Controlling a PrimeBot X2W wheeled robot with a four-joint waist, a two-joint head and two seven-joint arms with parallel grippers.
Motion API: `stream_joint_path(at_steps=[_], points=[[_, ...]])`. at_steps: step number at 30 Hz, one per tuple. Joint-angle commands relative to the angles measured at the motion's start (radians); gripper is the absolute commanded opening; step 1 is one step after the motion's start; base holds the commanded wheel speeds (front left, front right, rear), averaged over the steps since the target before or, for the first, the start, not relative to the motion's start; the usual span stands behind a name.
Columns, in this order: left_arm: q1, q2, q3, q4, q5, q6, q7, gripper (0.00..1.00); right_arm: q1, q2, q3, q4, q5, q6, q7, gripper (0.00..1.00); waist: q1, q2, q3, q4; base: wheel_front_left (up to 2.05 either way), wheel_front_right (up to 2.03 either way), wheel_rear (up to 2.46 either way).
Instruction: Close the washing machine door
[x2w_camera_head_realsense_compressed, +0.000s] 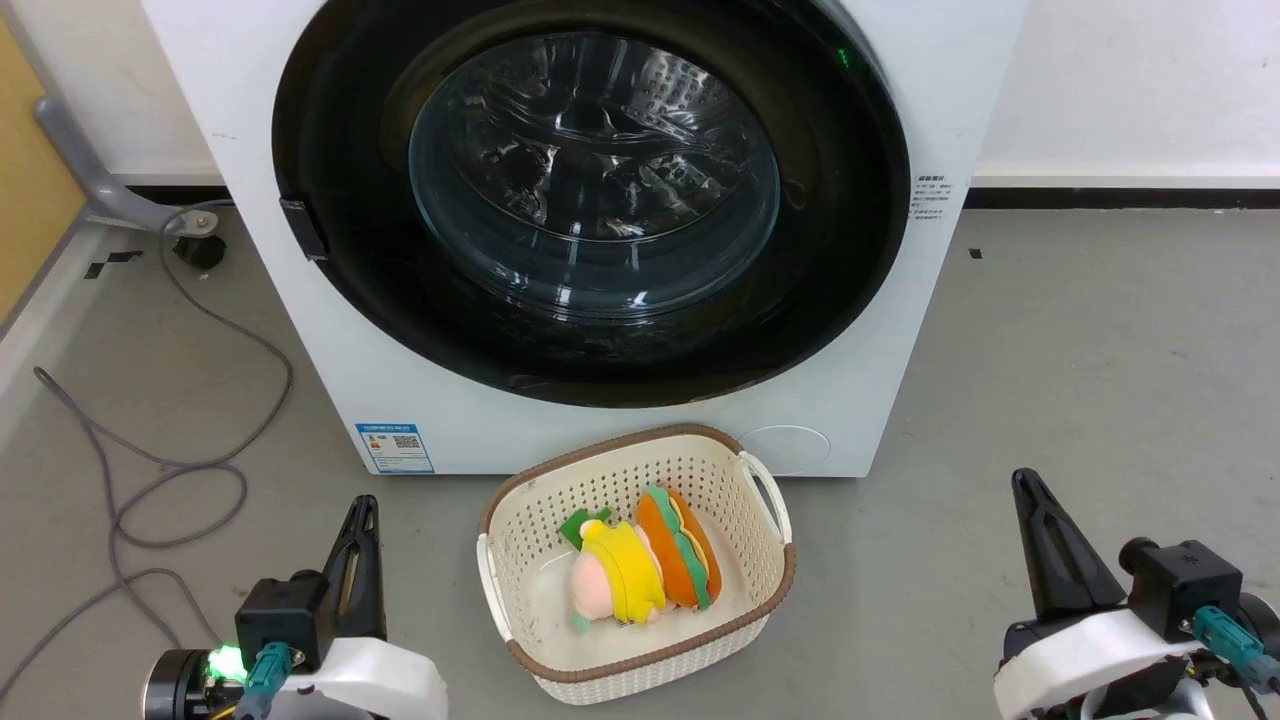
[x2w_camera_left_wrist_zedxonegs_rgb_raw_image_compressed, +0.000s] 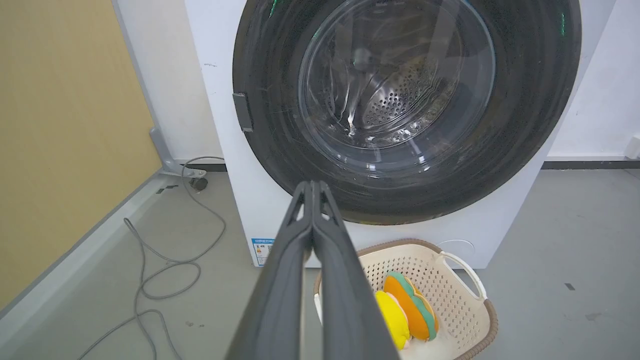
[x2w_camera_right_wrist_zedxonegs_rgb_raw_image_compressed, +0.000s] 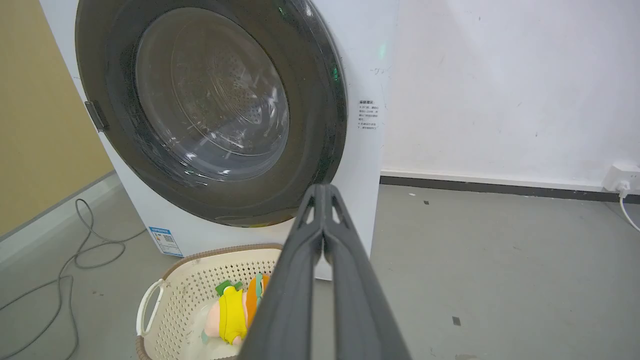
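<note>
White washing machine (x2w_camera_head_realsense_compressed: 300, 340) stands on the grey floor, its glossy black door (x2w_camera_head_realsense_compressed: 830, 250) flush against the front. Just before it sits a cream basket (x2w_camera_head_realsense_compressed: 560, 500) of plush toys (x2w_camera_head_realsense_compressed: 640, 570). The 2 pincers, left (x2w_camera_left_wrist_zedxonegs_rgb_raw_image_compressed: 312, 186) and right (x2w_camera_right_wrist_zedxonegs_rgb_raw_image_compressed: 324, 188), are clenched on nothing.
</note>
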Motion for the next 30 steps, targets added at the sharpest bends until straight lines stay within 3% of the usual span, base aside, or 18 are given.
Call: stream_joint_path(at_steps=[1, 30], points=[[-0.006, -0.001, -0.001, -0.007, 0.009, -0.004, 0.007, 0.00, 0.013, 0.002, 0.004, -0.010, -0.013, -0.001, 0.005, 0.00, 0.0000, 0.0000, 0.000, 0.001, 0.00, 0.00, 0.00], [-0.009, -0.002, -0.005, -0.029, 0.023, -0.019, 0.067, 0.00, 0.023, 0.003, 0.022, -0.045, -0.049, -0.001, 0.065, 0.00, 0.0000, 0.0000, -0.001, 0.009, 0.00, 0.00, 0.00]])
